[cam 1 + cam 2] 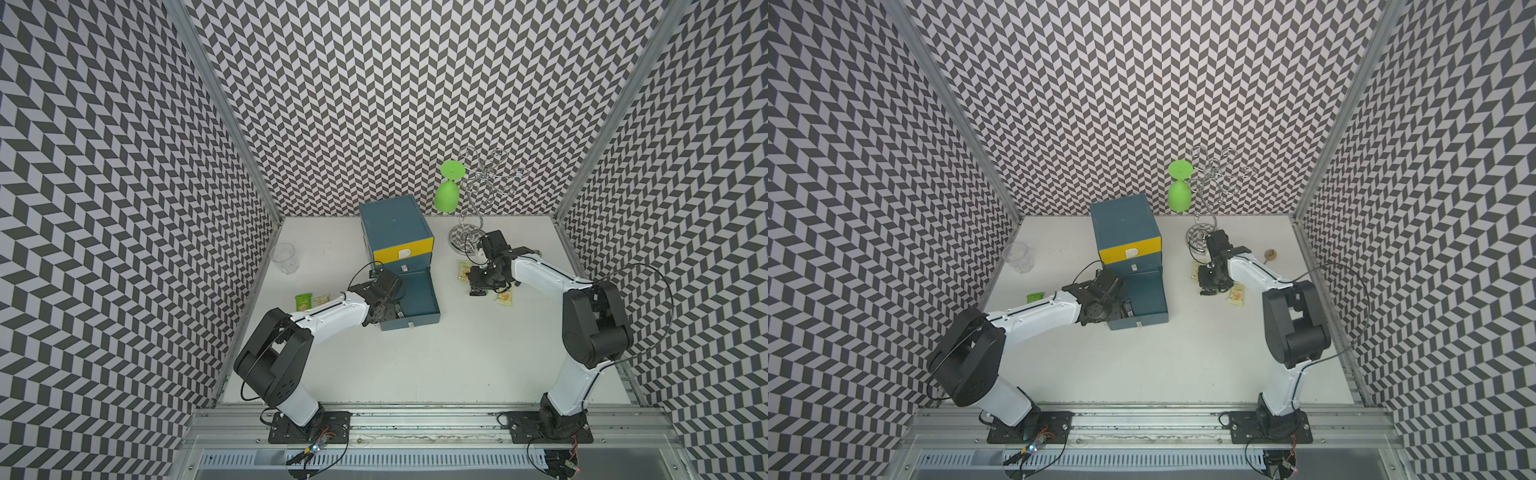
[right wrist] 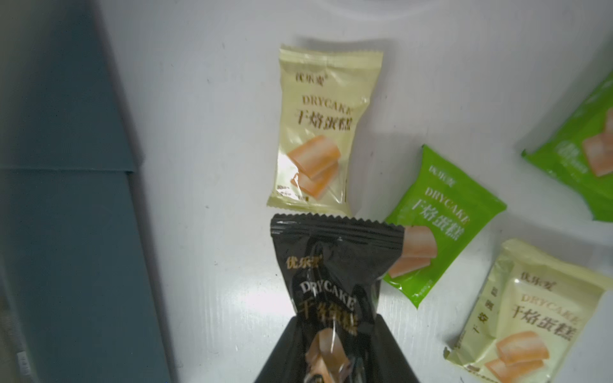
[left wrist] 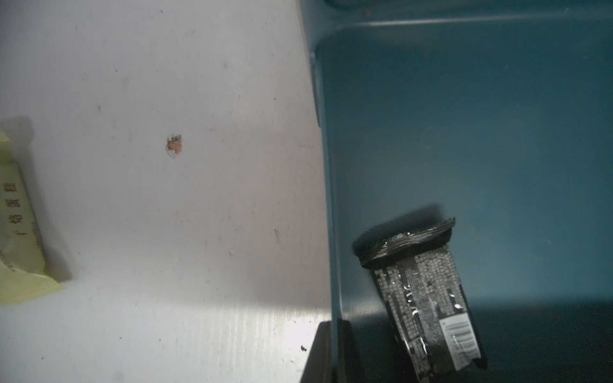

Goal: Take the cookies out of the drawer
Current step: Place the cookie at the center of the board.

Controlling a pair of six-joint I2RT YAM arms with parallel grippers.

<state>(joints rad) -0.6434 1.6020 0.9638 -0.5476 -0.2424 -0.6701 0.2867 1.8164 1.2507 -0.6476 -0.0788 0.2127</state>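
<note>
Black-and-white chevron walls (image 1: pixel 374 83) enclose a white tabletop (image 1: pixel 415 365).

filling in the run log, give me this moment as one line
left hand: shut, on open drawer's side wall beside face-down black packet | right hand: pinching face-up black packet over table

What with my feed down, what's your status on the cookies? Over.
Left end effector shut on drawer's side wall, beside black cookie in drawer. Right end effector holds second black cookie outside drawer, other cookies beside it. Nothing seen in the way.

Teal drawer (image 1: pixel 419 291); black, green, cream cookies (image 2: pixel 315 132) (black-and-white chevron walls (image 1: pixel 374 104)).
</note>
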